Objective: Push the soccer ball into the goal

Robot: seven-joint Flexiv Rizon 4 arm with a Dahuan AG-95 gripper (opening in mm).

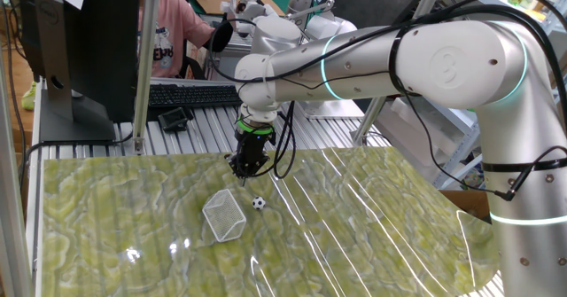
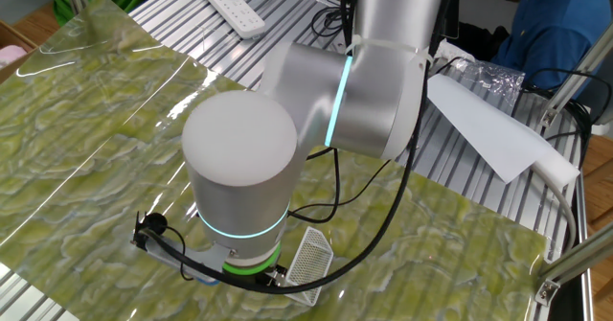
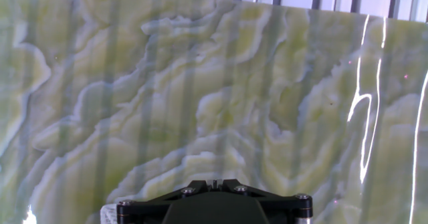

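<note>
In the other fixed view, the robot arm's (image 2: 287,168) broad body hides most of the gripper, a black cable crosses the goal (image 2: 311,254), and the soccer ball cannot be seen there. In the hand view, the gripper's black base (image 3: 214,204) shows, cut off by the bottom edge; its fingertips can't be made out. In one fixed view, the soccer ball (image 1: 258,203) is small, but its patches show clearly.
</note>
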